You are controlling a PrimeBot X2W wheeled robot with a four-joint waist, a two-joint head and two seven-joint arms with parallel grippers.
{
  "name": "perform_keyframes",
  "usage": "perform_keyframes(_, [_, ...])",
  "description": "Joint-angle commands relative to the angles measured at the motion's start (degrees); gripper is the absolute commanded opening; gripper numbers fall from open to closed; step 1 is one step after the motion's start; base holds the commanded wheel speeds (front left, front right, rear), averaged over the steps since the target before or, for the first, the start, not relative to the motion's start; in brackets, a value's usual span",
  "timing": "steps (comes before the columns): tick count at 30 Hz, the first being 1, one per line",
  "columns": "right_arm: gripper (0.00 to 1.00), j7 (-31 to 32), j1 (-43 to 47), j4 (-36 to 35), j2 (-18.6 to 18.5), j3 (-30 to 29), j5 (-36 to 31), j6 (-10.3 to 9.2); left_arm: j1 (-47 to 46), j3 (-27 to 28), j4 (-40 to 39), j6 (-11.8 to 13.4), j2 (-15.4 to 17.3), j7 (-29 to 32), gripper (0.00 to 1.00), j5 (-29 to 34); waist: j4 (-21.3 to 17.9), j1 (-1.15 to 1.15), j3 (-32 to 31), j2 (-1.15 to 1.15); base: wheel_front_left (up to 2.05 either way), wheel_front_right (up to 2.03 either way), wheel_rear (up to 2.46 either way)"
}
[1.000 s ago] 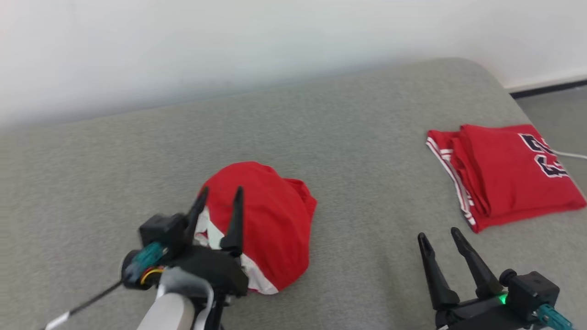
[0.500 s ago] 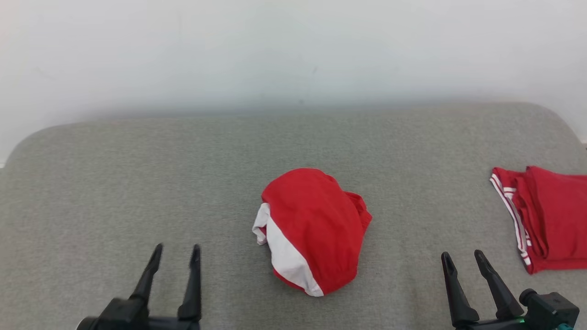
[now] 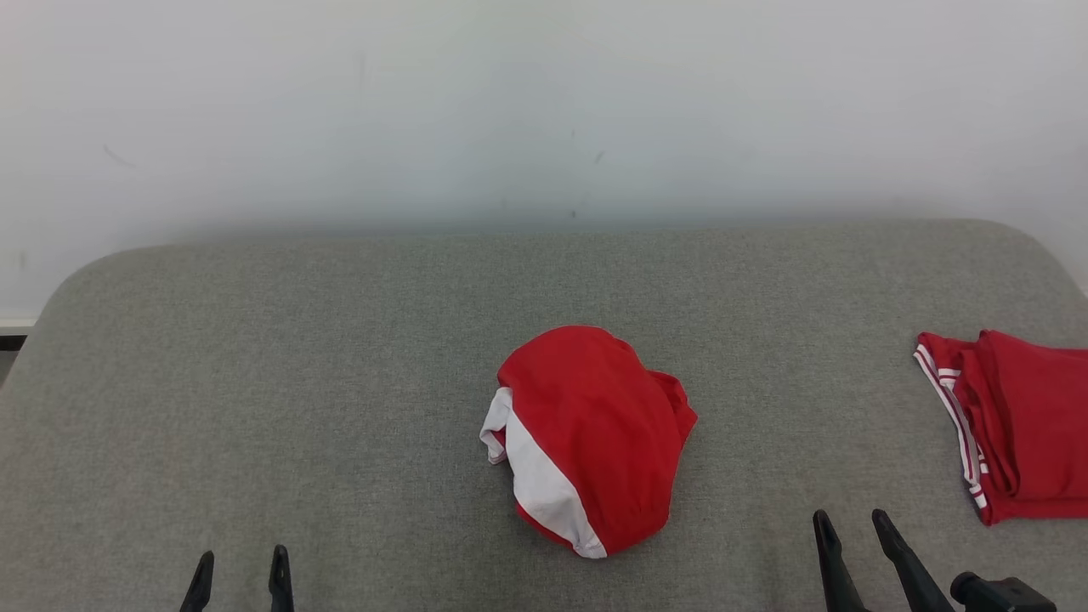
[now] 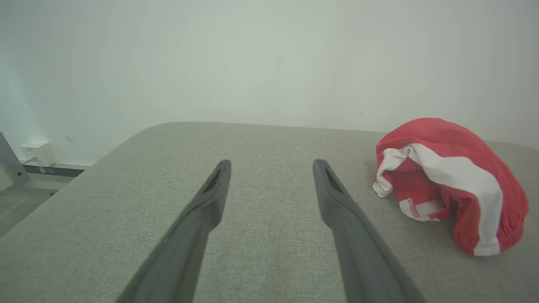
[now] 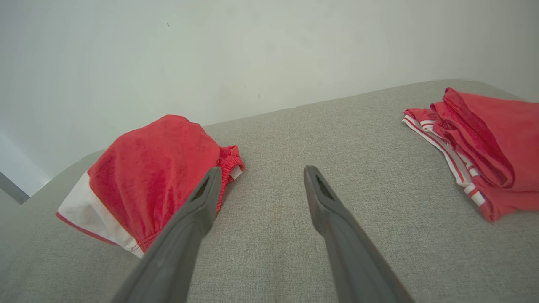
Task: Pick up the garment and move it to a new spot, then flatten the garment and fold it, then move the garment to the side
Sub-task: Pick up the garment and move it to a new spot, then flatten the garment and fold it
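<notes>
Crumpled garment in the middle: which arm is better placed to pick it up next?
Probably the right. The right gripper sits nearer the crumpled garment than the left gripper does; both are open and empty.

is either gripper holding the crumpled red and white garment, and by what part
Nothing is held: the left gripper and right gripper are both open, apart from the crumpled red and white cloth garment.
</notes>
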Motion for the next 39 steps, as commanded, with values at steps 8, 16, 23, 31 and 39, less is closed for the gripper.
perform_keyframes(8, [1.00,-0.6,-0.5,0.5,0.3,0.4,0.5,-0.14,0.3,2.5,-0.7,-2.1,-2.1,-0.2,1.00,2.7,0.4,0.00,0.2,0.00,0.00,0.00,0.00])
perform_keyframes(16, [1.00,-0.8,-1.0,0.8,0.4,0.8,0.5,-0.14,0.2,3.1,-0.1,-3.1,-3.0,-0.2,1.00,3.9,0.4,0.00,0.4,0.00,0.00,0.00,0.00])
perform_keyframes(23, [1.00,-1.0,-1.4,1.1,0.5,1.3,0.5,-0.14,-0.1,3.2,0.2,-3.6,-3.4,-0.2,1.00,4.2,0.4,0.00,0.4,0.00,0.00,0.00,0.00])
perform_keyframes(31, [1.00,-1.0,-1.4,1.1,0.6,1.7,0.5,-0.14,-0.7,2.1,0.9,-4.0,-3.6,-0.2,1.00,3.3,0.3,0.00,0.4,0.00,0.00,0.00,0.00])
perform_keyframes(39, [1.00,-0.8,-1.9,1.0,0.2,2.1,0.8,-0.14,-6.1,-3.8,4.7,-4.0,-3.6,-0.2,1.00,-4.0,-0.4,0.00,0.8,0.00,0.00,0.00,0.00])
